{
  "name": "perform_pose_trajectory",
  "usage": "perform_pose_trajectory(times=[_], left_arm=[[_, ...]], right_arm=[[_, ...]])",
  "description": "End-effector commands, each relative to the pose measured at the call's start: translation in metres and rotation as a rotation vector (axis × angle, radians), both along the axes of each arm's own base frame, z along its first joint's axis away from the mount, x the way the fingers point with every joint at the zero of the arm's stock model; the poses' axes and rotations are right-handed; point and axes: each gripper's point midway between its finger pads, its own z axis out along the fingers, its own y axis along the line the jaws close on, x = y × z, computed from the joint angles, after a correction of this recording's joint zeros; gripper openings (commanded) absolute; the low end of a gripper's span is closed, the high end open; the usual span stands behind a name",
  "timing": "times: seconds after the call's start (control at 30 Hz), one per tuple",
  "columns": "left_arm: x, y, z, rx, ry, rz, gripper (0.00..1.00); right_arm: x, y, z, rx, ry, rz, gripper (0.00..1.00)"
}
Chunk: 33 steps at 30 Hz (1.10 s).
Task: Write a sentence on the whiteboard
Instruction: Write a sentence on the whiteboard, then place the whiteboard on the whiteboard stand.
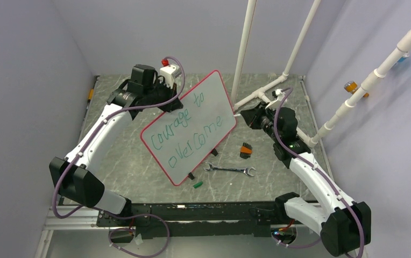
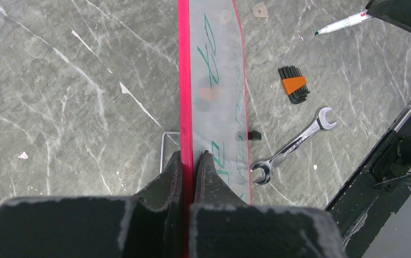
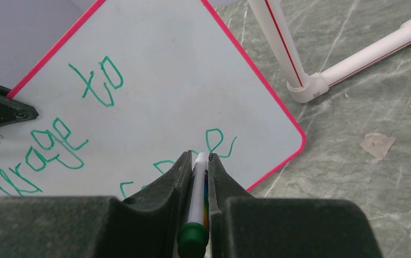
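- The sentence (image 1: 190,131), in green handwritten marker lettering, reads "Courage to" on its upper line and "overcome" on its lower line. Both lines slant upward to the right across the board's face.
- It lies on the large flat white whiteboard with a thin red rim (image 1: 214,102). This board stands tilted in the middle of the grey marbled counter (image 1: 133,166), with one rounded corner low towards the arm bases.
- The left hand (image 2: 192,156) is clamped on the board's red rim at its upper left edge. One finger sits on each face of the board.
- The right hand (image 3: 199,156) is closed on a white-barrelled marker with a green end (image 3: 197,199). The marker's tip points at the board just beside the final "e" of "overcome", near the board's right corner. Whether the tip touches the surface cannot be told.
- Small black clips (image 1: 214,152) sit along the board's lower right edge.
- A small green cap (image 1: 197,184) lies on the counter just beside the board's low corner.
- A silver open-ended wrench (image 1: 229,170) lies flat to the right of the cap.
- A black set of hex keys in an orange holder (image 1: 246,150) lies near the wrench, between it and the right hand.
- White plastic pipes (image 1: 243,48) rise from the back right of the counter.
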Motion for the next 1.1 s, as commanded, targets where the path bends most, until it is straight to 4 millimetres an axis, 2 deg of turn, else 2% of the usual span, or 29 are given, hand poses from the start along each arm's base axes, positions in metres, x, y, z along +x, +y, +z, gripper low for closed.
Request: perform_pose_trajectory(times=[0.0,0.23,0.6,0.8,1.07], left_arm=[[-0.004,0.047,-0.028,0.258,-0.036,0.047,0.0],[-0.026,0.054,-0.026,0.23,-0.022,0.051,0.0],[-0.032,0.064,-0.069,0.276,0.089,0.093,0.0],[-0.044,0.072,-0.09,0.297,0.129,0.115,0.03],[-0.052,0.073,-0.104,0.294,0.16,0.123,0.07]], right_arm=[[-0.006,0.003,0.008,0.028,-0.02,0.022,0.0],[-0.008,0.006,0.007,0.048,-0.015,0.038,0.0],[-0.008,0.006,0.005,0.053,-0.01,0.034,0.0],[-0.011,0.004,0.002,0.051,-0.007,0.028,0.0],[-0.012,0.003,0.001,0.053,-0.009,0.027,0.0]])
